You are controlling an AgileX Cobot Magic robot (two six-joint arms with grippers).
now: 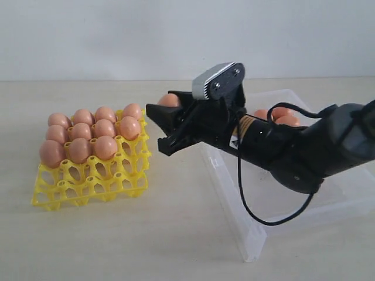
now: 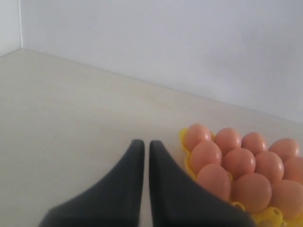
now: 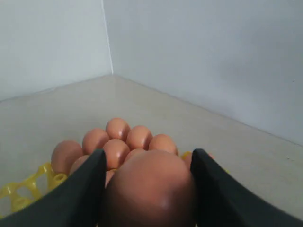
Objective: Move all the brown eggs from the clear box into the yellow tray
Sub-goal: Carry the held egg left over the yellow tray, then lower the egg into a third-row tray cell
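Pale table (image 1: 176, 246) below: my right gripper (image 1: 162, 126) clasps one egg (image 1: 170, 100) in the air between box (image 1: 246, 234) and tray (image 1: 88, 187). If it slips, it cracks; lowered crooked, it hits seated eggs (image 1: 88, 132). My left gripper (image 2: 142, 144) is clenched, empty.

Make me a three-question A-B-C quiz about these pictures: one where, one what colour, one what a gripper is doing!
1. In the exterior view, the yellow tray sits: A) left of the clear box B) inside it C) on top of it.
2. The tray's eggs are: A) white B) blue C) brown.
3. The right gripper: A) is empty B) holds an egg C) holds the tray.
Answers: 1 A: it lies apart from the box. 2 C: all orange-brown. 3 B: an egg sits in its grip.
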